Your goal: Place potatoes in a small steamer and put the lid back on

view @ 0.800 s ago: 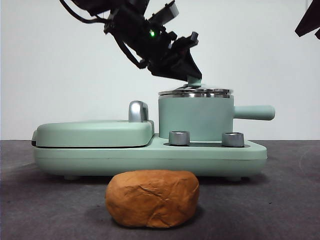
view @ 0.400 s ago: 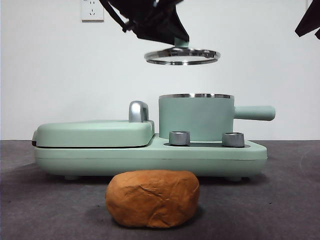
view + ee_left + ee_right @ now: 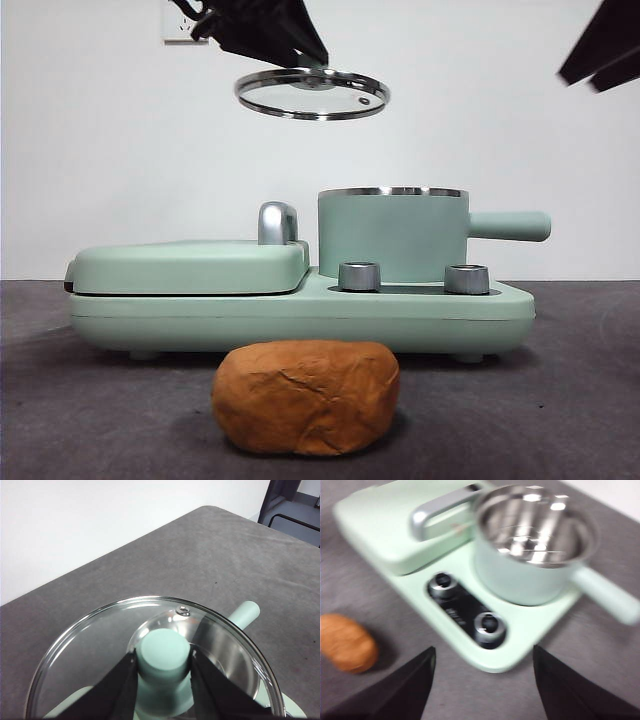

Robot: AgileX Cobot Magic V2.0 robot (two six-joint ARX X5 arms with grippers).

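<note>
My left gripper (image 3: pixel 162 662) is shut on the mint-green knob of the glass lid (image 3: pixel 312 93) and holds it in the air, above and left of the small steamer (image 3: pixel 392 232). The steamer stands uncovered on the green cooker base, its steel inside bare (image 3: pixel 535 522), its handle (image 3: pixel 510 225) pointing right. The potato (image 3: pixel 306 396), an orange-brown wrinkled lump, lies on the grey table in front of the cooker; the right wrist view shows it too (image 3: pixel 346 642). My right gripper (image 3: pixel 482 685) hangs open high above the table, seen as a dark tip at the upper right (image 3: pixel 600 45).
The mint-green cooker base (image 3: pixel 300 310) carries a flat griddle cover (image 3: pixel 185 265) with a chrome handle (image 3: pixel 277 222) on its left half and two steel dials (image 3: pixel 358 276) at the front. A white wall stands behind.
The left gripper has lifted the lid off the steamer and carried it up and to the left. The right gripper's tip has shifted at the upper right.
</note>
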